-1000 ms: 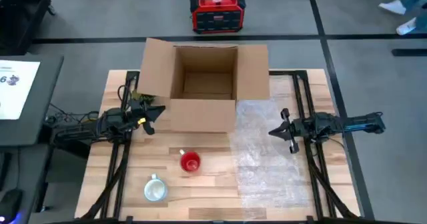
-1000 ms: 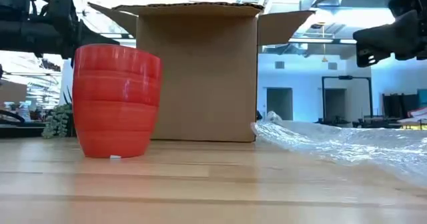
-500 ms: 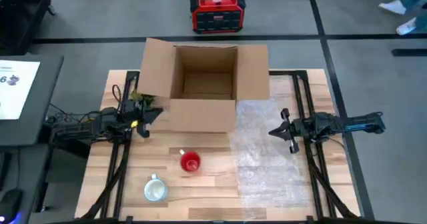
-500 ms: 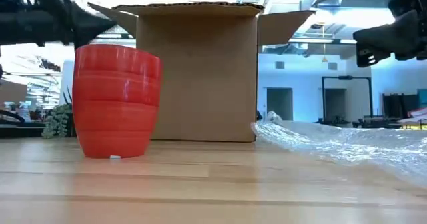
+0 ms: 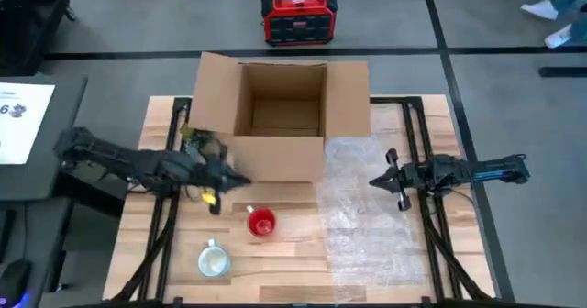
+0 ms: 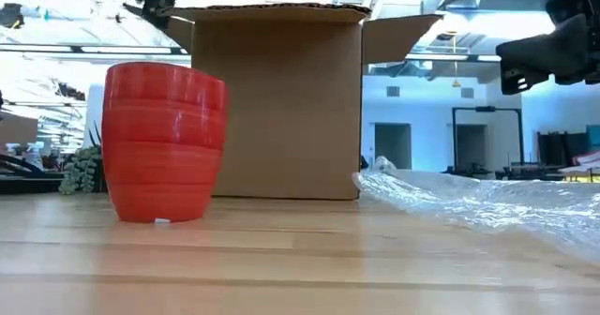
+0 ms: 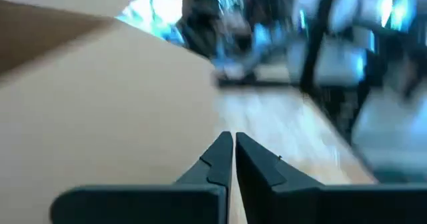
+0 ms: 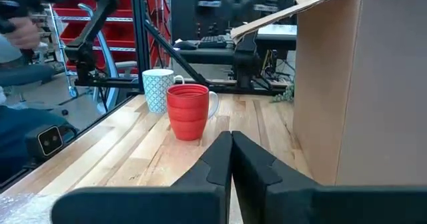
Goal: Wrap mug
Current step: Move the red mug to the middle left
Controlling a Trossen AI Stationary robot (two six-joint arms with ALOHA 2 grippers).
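Table holds two mugs: one red mug (image 5: 261,223) upright near centre, one pale patterned mug (image 5: 213,260) at its 7 o'clock, well apart; no readable lettering on either. One open cardboard box (image 5: 280,117) at 12 o'clock, one bubble wrap sheet (image 5: 367,212) at 3 o'clock. Left gripper (image 5: 220,179), fingers pressed together, hovers at 10 o'clock of red mug; right gripper (image 5: 393,181), fingers pressed together, over wrap.

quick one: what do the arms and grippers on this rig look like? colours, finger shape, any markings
Both arms are dark, nearly black, slim and jointed. The left gripper has yellow accents near its fingers. The right arm carries blue marking along its rear segment; the right gripper is plain black. In both wrist views the fingers are dark grey, flat-faced, tapering to points.
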